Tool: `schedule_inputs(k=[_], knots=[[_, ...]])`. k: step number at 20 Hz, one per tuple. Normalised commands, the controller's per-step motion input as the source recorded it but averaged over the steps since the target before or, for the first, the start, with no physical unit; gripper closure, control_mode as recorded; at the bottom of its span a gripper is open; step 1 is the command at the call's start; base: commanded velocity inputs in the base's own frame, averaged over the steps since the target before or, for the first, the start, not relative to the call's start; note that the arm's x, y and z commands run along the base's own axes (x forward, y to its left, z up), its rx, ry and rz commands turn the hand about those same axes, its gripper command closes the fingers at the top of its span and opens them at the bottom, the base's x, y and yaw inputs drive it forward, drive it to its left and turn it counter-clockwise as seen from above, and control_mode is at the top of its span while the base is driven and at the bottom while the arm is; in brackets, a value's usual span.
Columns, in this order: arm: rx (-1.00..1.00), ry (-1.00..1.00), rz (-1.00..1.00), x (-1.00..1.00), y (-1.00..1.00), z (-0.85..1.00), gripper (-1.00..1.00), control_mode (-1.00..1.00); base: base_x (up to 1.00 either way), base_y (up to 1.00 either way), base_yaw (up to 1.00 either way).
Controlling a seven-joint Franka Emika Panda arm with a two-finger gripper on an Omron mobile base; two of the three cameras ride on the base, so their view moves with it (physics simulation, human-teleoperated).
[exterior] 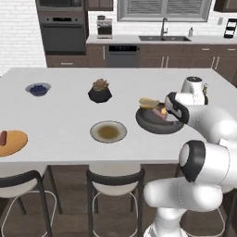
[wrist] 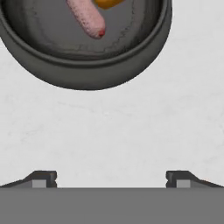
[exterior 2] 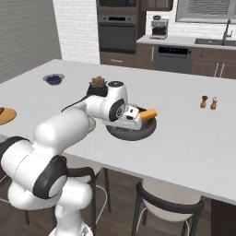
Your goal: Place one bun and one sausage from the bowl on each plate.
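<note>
Partly cropped: sausage [wrist: 87, 19], bun [wrist: 108, 3].

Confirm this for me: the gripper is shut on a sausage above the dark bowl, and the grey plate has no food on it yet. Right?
Not quite. The gripper is open and holds nothing; the hand view shows its fingertips wide apart over the counter, with the sausage lying in the dark bowl. The grey plate has no food on it.

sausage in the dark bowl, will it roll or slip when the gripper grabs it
The sausage is a smooth, round-ended cylinder, so it will probably roll if nudged sideways. It lies on the bowl's curved floor, which would likely steer it back toward the middle. Its thin, smooth sides could slip unless the open gripper closes squarely across them.
</note>
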Motion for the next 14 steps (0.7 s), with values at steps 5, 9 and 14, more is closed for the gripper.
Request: schedule_inputs(k=[5,9,14], knots=[[0.00,0.00,0.00,0.00,0.00,0.00,-1.00,1.00,0.95,-0.10,0.10],[0.01,-0.01,0.02,0.25,0.00,0.00,-1.00,-1.00,0.75,-0.03,0.06],[0.01,-0.05,0.01,1.00,-0.11,-0.22,-1.00,-1.00,0.00,0.00,0.00]])
